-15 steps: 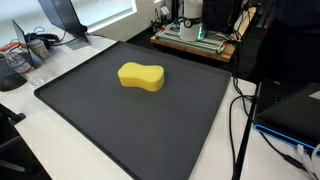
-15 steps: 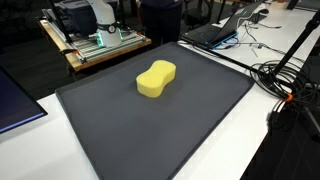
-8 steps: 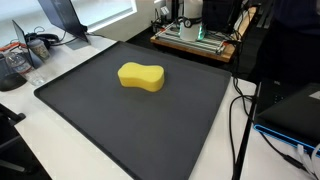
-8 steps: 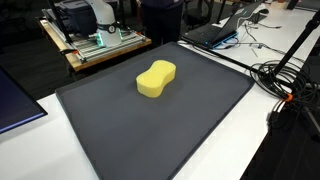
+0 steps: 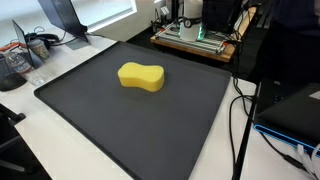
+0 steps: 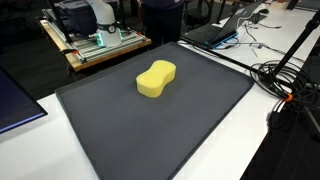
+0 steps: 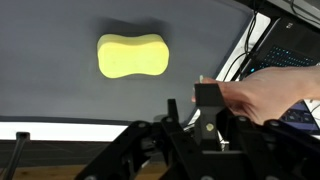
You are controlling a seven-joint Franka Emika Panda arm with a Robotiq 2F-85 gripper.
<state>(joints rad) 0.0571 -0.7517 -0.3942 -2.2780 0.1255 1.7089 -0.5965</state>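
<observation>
Dark grey mat point(image 5: 150, 130) over white table point(image 5: 60, 150); cluttered benches behind. Yellow sponge point(image 7: 132, 55) lies flat on mat, well ahead of gripper point(image 7: 200, 112), off to one side of fingers, nothing touching it; also seen in both exterior views point(image 5: 141, 77) point(image 6: 155, 79). Pale blurred shape point(image 7: 270, 92), possibly a person's hand, just beside fingers. Finger gap lost in dark clutter: cannot tell how far apart; nothing seen held.
</observation>
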